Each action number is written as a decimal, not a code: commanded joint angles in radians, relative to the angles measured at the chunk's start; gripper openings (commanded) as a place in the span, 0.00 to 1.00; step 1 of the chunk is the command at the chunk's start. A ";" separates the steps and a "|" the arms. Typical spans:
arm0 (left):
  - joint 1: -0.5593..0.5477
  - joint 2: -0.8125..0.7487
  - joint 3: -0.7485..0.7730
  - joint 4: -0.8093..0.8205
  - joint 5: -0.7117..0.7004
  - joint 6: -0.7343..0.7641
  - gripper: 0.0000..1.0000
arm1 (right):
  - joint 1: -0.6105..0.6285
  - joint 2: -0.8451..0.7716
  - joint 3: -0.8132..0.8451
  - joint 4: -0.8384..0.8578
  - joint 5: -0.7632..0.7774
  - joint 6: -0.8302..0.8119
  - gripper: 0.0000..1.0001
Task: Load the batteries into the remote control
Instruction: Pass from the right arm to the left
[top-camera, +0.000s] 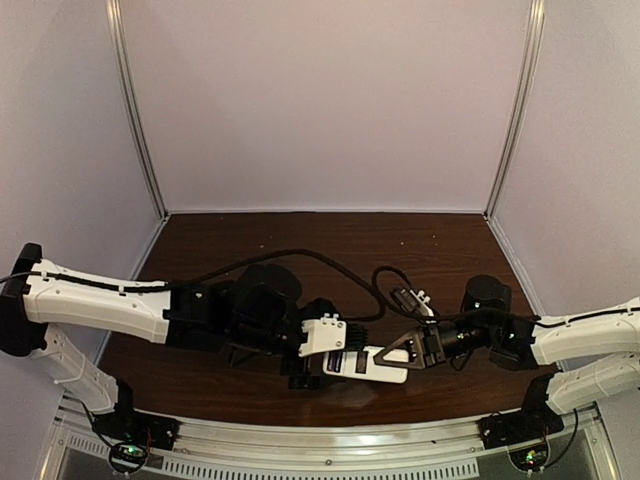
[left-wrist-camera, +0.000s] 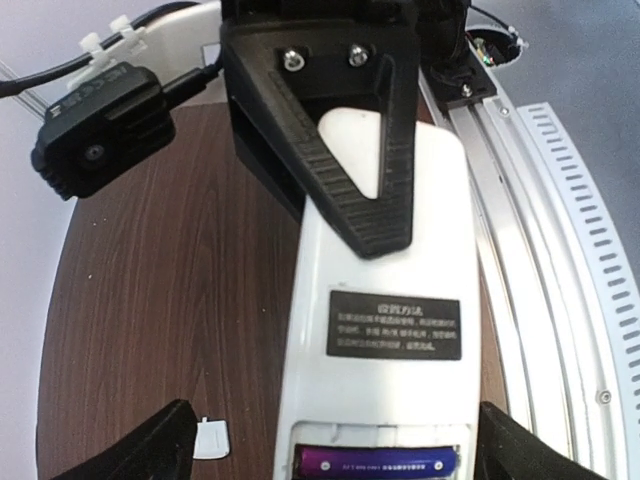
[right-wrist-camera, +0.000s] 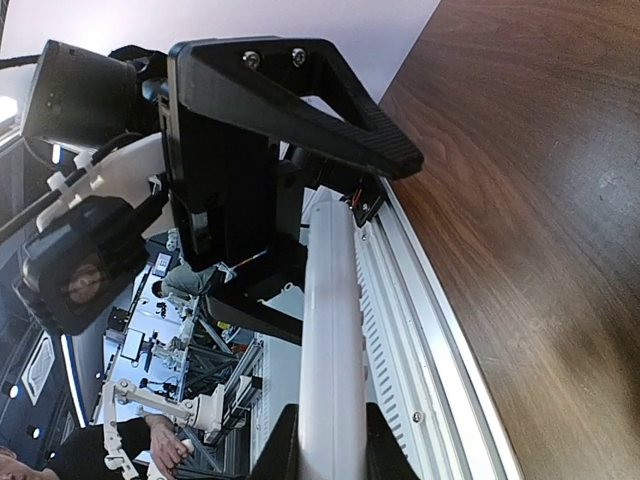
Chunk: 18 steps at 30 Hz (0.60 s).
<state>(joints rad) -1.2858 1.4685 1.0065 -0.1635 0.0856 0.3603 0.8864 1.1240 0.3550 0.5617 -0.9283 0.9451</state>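
The remote control (left-wrist-camera: 400, 270) is clamped by the right gripper (top-camera: 398, 355), whose jaws are drawn narrow onto the handset's two faces at one end. In the right wrist view the handset is seen edge-on as a white bar running straight out from between that gripper's fingers (right-wrist-camera: 285, 445). The plain white back is turned toward the left wrist camera, and a black label (left-wrist-camera: 394, 324) with small white print is seen at mid-length. The left gripper (left-wrist-camera: 332, 448) is spread wide, with one finger on each side of the handset's other end and a gap between each finger and the casing, so nothing is gripped by it. Directly between those open fingers the battery compartment (left-wrist-camera: 380, 440) lies uncovered, and one purple battery (left-wrist-camera: 378, 464) is seated crosswise in it. Whether a second battery lies beside it cannot be told, since the compartment is cut by the frame edge. A small white cover piece (left-wrist-camera: 210, 438) lies on the dark wooden table (left-wrist-camera: 170, 300), beside the left gripper's finger and apart from the handset.
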 joint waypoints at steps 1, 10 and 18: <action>-0.031 0.059 0.074 -0.069 -0.114 0.077 0.97 | 0.003 0.003 0.025 -0.005 -0.021 -0.014 0.00; -0.047 0.081 0.105 -0.095 -0.125 0.073 0.66 | 0.002 0.014 0.026 0.003 -0.024 -0.007 0.02; -0.047 0.082 0.102 -0.050 -0.180 -0.043 0.48 | -0.046 -0.012 0.029 0.000 -0.010 0.007 0.44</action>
<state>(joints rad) -1.3361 1.5455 1.0832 -0.2741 -0.0380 0.4034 0.8742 1.1351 0.3592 0.5488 -0.9363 0.9485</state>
